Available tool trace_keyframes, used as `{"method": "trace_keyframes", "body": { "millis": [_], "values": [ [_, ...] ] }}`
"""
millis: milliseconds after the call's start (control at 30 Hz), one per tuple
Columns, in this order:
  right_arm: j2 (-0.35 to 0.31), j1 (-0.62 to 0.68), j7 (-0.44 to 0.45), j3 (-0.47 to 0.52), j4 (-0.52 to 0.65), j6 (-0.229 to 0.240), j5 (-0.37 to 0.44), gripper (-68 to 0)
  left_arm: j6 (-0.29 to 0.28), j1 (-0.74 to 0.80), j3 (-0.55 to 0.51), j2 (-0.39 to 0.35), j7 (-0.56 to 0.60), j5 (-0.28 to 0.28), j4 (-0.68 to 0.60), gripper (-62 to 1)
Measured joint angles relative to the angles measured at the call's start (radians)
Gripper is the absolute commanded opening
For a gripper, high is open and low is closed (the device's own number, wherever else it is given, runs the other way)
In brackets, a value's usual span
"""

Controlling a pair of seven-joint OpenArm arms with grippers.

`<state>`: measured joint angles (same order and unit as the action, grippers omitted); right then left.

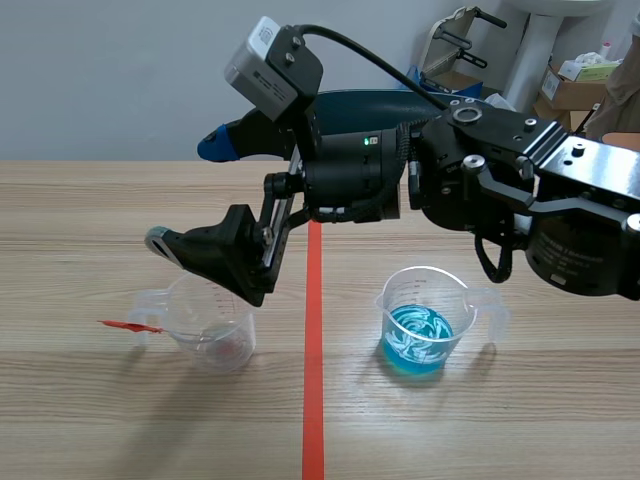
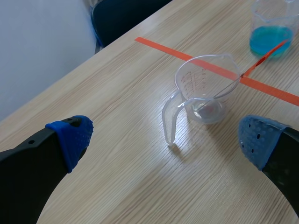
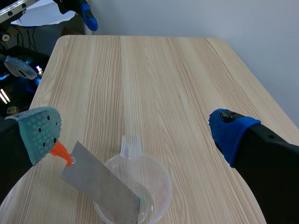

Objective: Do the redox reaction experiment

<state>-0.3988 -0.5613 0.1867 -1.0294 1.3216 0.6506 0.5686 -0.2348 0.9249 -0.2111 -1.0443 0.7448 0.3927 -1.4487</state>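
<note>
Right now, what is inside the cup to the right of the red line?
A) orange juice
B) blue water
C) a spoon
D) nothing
B: the cup right of the red line holds blue liquid in its lower part.

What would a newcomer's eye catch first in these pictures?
The cup of bright blue liquid right of the orange-red tape line. Then the right arm, stretched across that line, jaws open above a clear cup holding a grey strip with an orange tag.
</note>
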Motion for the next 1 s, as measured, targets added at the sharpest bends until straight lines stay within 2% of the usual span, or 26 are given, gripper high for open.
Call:
{"method": "trace_keyframes", "body": {
  "millis": [1000],
  "values": [
    [0.0,0.0,0.0,0.0,0.0,0.0,0.0,0.4,0.0,-0.003,0.0,0.016,0.0,0.0,0.0,1.4]
  ]
}}
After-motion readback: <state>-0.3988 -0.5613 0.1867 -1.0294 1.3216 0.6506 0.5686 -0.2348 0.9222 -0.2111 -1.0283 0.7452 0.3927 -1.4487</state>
